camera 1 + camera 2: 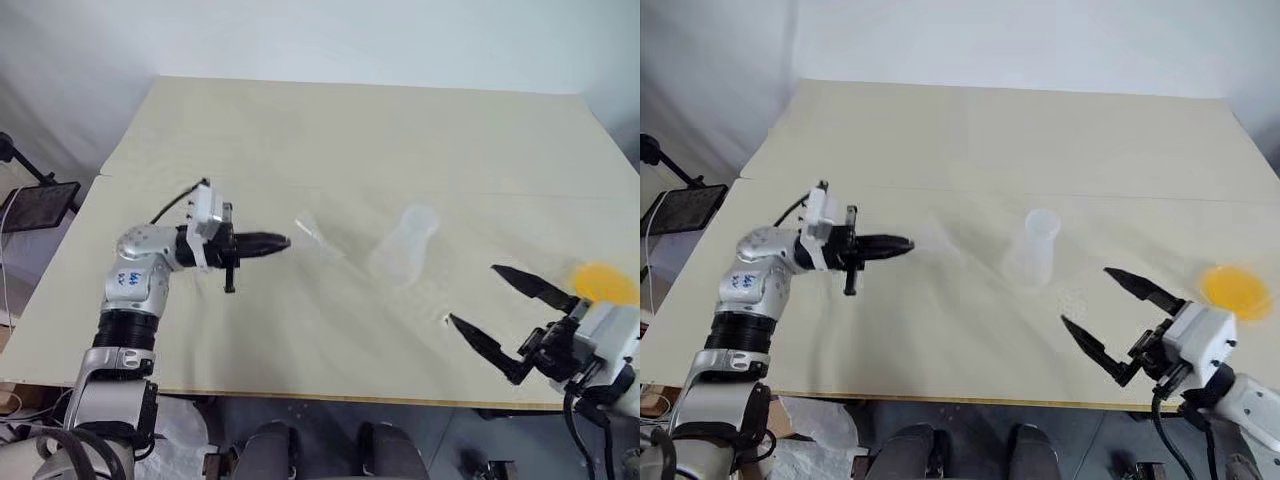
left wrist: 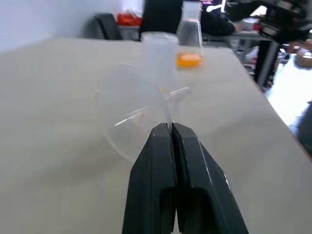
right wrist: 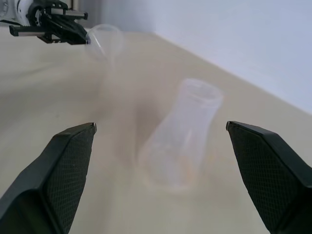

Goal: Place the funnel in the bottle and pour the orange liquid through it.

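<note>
Left tool (image 2: 171, 127) clenched on funnel (image 2: 131, 114) rim, bottle (image 1: 404, 245) beyond, right tool (image 1: 495, 305) released

funnel (image 2: 131, 114): clear glossy plastic; bottle (image 3: 181, 135): frosted translucent plastic; table (image 1: 330, 140): matt smooth beige; fingers (image 3: 66, 168): black, textured

Bottle (image 1: 404, 244) on beige table (image 1: 330, 130)

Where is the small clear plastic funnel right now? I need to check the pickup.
The small clear plastic funnel is pinched by its rim in the left gripper, left of the clear flask-like bottle, above the table.
</note>
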`<state>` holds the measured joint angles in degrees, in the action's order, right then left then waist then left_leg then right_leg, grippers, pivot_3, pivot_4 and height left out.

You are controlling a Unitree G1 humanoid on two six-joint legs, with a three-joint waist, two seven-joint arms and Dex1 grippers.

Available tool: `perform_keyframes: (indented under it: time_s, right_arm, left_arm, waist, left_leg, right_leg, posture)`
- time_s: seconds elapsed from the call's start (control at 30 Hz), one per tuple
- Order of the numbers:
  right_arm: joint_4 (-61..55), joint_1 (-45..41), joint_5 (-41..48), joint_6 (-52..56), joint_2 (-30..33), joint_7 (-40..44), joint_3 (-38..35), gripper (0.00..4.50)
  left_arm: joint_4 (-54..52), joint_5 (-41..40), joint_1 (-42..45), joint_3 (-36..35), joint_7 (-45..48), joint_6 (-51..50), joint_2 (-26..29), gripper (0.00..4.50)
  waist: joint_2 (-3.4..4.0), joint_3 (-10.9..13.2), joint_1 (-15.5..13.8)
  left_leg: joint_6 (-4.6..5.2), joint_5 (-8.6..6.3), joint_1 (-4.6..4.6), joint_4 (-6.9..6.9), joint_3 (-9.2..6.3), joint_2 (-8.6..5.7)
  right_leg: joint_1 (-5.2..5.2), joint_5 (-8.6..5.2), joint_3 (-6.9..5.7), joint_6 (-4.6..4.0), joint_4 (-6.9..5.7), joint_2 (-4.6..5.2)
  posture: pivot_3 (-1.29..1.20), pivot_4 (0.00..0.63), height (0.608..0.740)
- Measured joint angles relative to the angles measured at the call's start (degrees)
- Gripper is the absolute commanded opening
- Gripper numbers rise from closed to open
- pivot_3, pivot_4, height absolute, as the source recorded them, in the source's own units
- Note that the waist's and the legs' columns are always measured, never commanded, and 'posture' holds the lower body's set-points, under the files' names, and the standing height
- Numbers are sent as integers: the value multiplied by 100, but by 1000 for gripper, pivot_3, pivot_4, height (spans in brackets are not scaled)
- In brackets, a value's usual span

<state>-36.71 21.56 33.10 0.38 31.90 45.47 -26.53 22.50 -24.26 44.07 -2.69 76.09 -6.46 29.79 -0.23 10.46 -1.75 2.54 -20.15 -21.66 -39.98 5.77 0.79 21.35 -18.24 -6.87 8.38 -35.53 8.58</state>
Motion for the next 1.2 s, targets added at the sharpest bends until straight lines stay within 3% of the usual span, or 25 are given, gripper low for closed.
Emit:
perform_keyframes:
  time_s: [0.17, 0.33, 0.5, 0.83, 0.97, 1.03, 1.2]
  right_arm:
    - [-18, 107, 3, -93, -288, -236, -107, 4500]
    - [78, 473, 22, -368, -775, -411, -444, 4500]
    - [149, 677, -5, -559, -1024, -514, -544, 4500]
    - [148, 641, -115, -694, -1115, -687, -497, 4500]
    - [175, 526, -154, -708, -1114, -741, -429, 4500]
    - [246, 467, -167, -708, -1114, -749, -352, 4500]
    - [281, 455, -173, -720, -1120, -839, -321, 4500]
  left_arm:
    - [601, 789, 1514, 517, -335, 956, -582, 23]
    - [1527, 1513, 2377, 1017, -459, 1981, -1009, 23]
    - [2301, 2169, 2819, 1430, -593, 2955, -1220, 23]
    - [2827, 2687, 3160, 1772, -401, 4131, -1303, 23]
    - [2885, 2718, 3237, 1897, -278, 4392, -1434, 875]
    - [2924, 2652, 3236, 1886, -197, 4328, -1560, 1513]
    - [2890, 2035, 3129, 1456, -31, 3529, -1673, 2983]
  waist:
    - [-1, -1, -54]
    - [2, -2, -7]
    - [2, -2, 51]
    - [0, -1, 13]
    - [0, -1, 20]
    - [0, -1, 20]
    - [1, -1, 32]
  left_leg:
    - [1, -1, 0, 1, 10, -22]
    - [1, -1, 0, 13, 25, -19]
    - [1, -1, 3, 21, 43, -12]
    - [6, -3, 1, 18, 42, -14]
    - [6, -3, 1, 18, 43, -13]
    - [7, -4, 1, 18, 43, -13]
    - [7, -4, 2, 17, 42, -6]
  right_leg:
    - [1, 0, 0, 1, 5, -6]
    - [10, 0, 4, 1, 11, -13]
    - [18, 0, 21, 1, 18, -19]
    - [19, 0, 24, 1, 20, -14]
    - [19, 0, 23, 1, 20, -14]
    - [19, 0, 24, 1, 21, -14]
    - [19, 0, 23, 1, 17, -14]
  posture:
    - [0, 150, 740]
    - [0, 150, 740]
    - [0, 150, 740]
    - [0, 150, 740]
    - [0, 150, 740]
    - [0, 150, 740]
    - [0, 150, 740]
